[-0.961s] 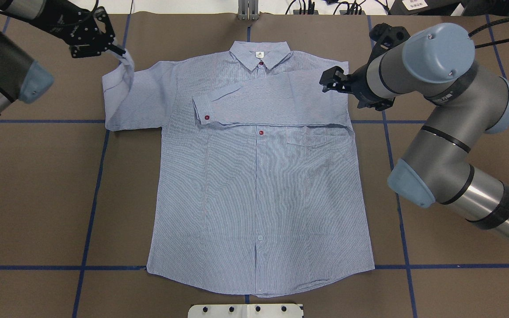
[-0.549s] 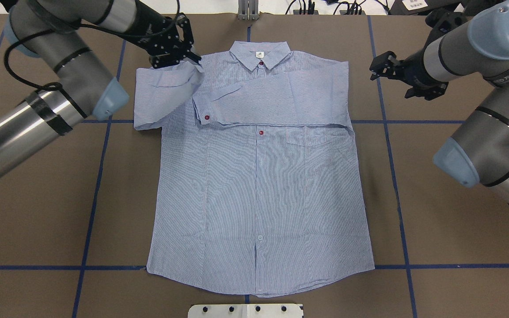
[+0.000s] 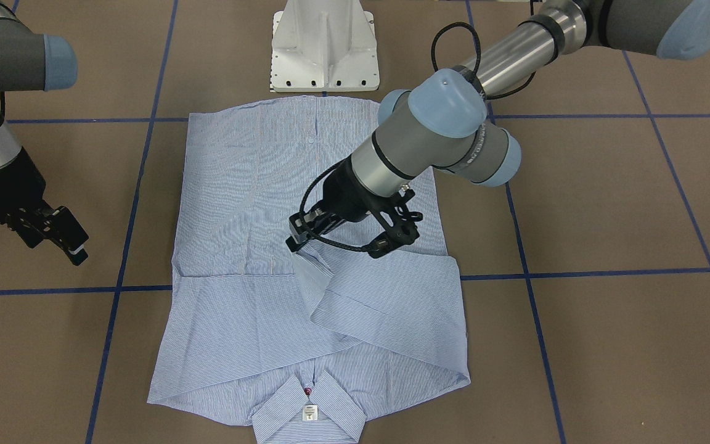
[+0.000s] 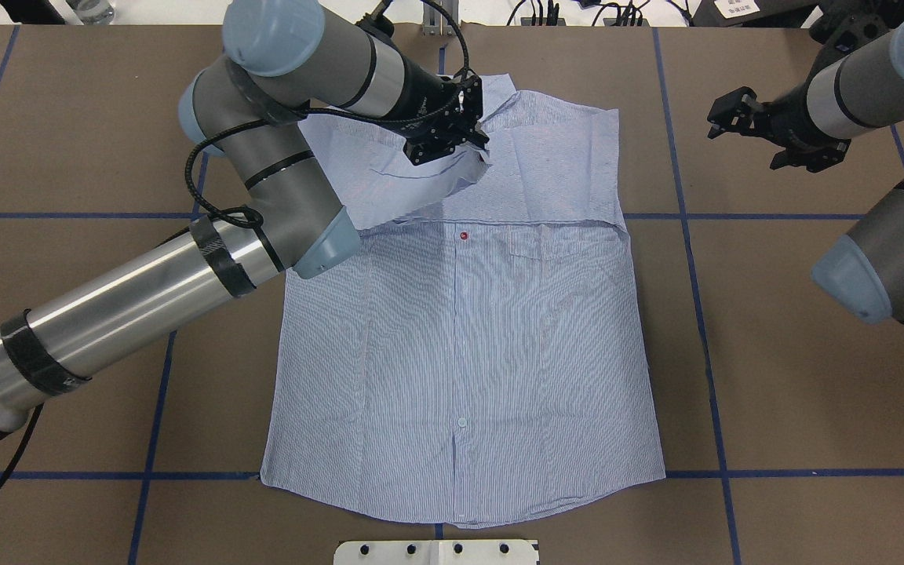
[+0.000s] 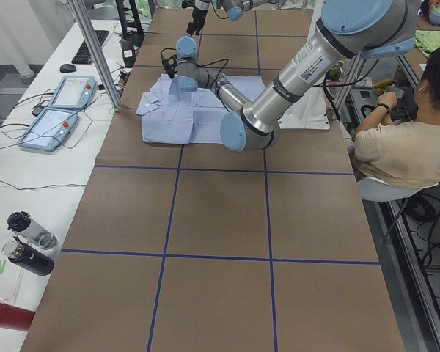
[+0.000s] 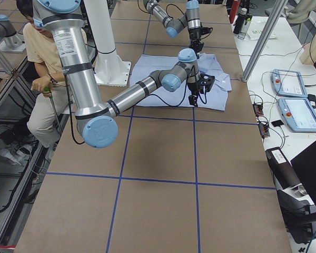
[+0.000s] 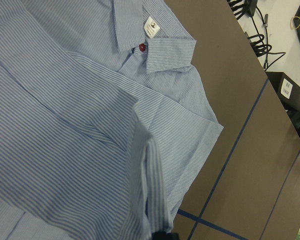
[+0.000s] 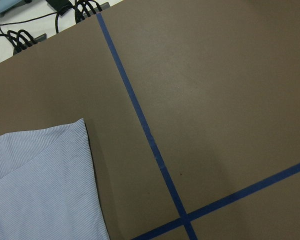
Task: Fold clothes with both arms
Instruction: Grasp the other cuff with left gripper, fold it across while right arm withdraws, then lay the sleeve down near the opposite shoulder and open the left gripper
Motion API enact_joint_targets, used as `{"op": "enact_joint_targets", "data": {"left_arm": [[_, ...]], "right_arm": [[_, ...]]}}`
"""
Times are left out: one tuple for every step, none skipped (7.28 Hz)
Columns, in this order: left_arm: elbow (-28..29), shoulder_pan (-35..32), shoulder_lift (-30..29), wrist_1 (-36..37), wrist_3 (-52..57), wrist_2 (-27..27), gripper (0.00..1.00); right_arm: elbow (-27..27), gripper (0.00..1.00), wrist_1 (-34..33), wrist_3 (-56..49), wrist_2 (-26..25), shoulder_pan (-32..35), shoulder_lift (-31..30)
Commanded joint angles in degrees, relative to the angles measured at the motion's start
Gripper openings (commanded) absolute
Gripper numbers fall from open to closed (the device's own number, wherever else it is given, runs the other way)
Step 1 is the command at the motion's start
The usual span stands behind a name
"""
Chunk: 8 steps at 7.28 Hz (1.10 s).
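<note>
1. The shirt (image 4: pixel 460 345) lies flat, front up, in the middle of the table (image 4: pixel 67 157), with its hem toward the robot and its collar (image 3: pixel 309 404) at the far edge.
2. The left gripper (image 3: pixel 296 243) is over the upper chest and clamped on the end of the left sleeve (image 4: pixel 389 165). The cloth rises to it in a peak. The fingertips are mostly buried in fabric, so I judge the pinch from that lift.
3. The relation that counts is the sleeve's long axis. It runs from the left shoulder across the chest toward the robot's right, and the held end is just short of the button line.
4. The right sleeve (image 4: pixel 562 173) already lies folded across the chest, so the landing spot is on top of it, further to the robot's right.
5. The right gripper (image 4: pixel 723 114) has its fingers apart and holds nothing. It hangs over bare table, well apart from the right shoulder.
6. The left arm is plainly the nearer one, so this lay-down looks like its job.
</note>
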Motion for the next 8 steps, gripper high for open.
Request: {"op": "enact_joint_targets", "data": {"left_arm": [[1.21, 2.85, -1.58, -0.12, -0.45, 3.25, 0.0], [1.21, 4.86, -1.76, -0.21, -0.54, 5.53, 0.0], [1.3, 6.01, -1.76, -0.39, -0.54, 6.25, 0.0], [1.3, 7.68, -2.46, -0.48, -0.54, 6.87, 0.0], [1.3, 8.48, -2.81, -0.74, -0.37, 8.09, 0.0], [1.56, 10.05, -2.9, -0.91, -0.28, 10.37, 0.0], [1.57, 10.59, -2.9, -0.92, -0.02, 11.26, 0.0], [2.18, 10.86, -3.17, -1.09, -0.01, 11.36, 0.0]], "right_arm": [[-0.01, 1.0, 0.1, -0.26, -0.24, 0.14, -0.29], [-0.1, 1.0, 0.01, -0.26, -0.33, 0.14, -0.29], [-0.19, 1.0, 0.01, -0.26, -0.25, 0.14, -0.29], [-0.19, 1.0, 0.09, -0.26, -0.25, 0.14, -0.29], [-0.28, 1.0, 0.1, -0.26, -0.25, 0.22, -0.38], [-0.1, 1.0, 0.1, -0.26, -0.16, 0.4, -0.64], [-0.19, 1.0, 0.01, -0.26, -0.24, 0.4, -0.64], [-0.28, 1.0, 0.01, -0.26, -0.25, 0.4, -0.64]]}}
